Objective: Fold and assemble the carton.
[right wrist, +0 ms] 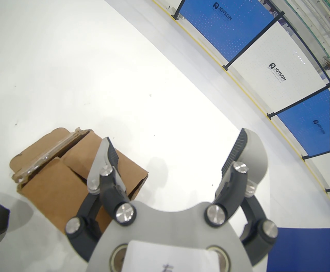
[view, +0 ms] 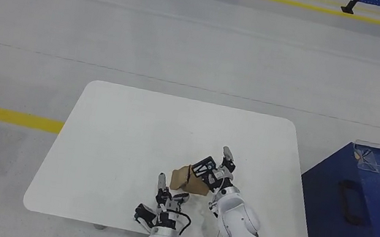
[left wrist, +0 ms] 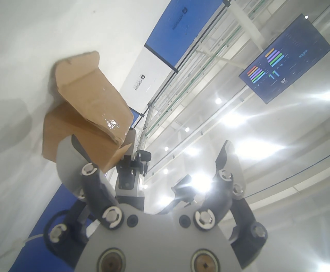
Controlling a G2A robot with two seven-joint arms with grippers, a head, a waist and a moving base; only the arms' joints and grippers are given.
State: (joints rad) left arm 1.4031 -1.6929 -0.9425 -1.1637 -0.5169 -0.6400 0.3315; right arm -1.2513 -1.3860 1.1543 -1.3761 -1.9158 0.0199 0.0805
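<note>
A white table (view: 136,133) seen from above, with a small brown carton (view: 187,179) near its front edge, between the robot's two grippers.

On the left, the left gripper (view: 166,195) sits just beside the carton's near side. Its fingers are spread wide with nothing between them. In the left wrist view one finger (left wrist: 67,152) lies against or just in front of the carton's lower wall; whether it touches cannot be told.

In the middle, the carton (left wrist: 87,113) rests on the table partly formed, with one flap raised and bent over and its end flaps not closed (right wrist: 51,185).

On the right, the right gripper (view: 216,163) is at the carton's far right corner, fingers also spread apart and holding nothing (right wrist: 175,139). One finger (right wrist: 107,157) lies over the carton's top edge, the other is out over bare table.

The carton looks light and thin: stiff across its panels, willing to bend at the creases, and likely to slide on the smooth table. It would probably be best to brace a side wall with one gripper while the other pinches a flap near its free edge.
</note>
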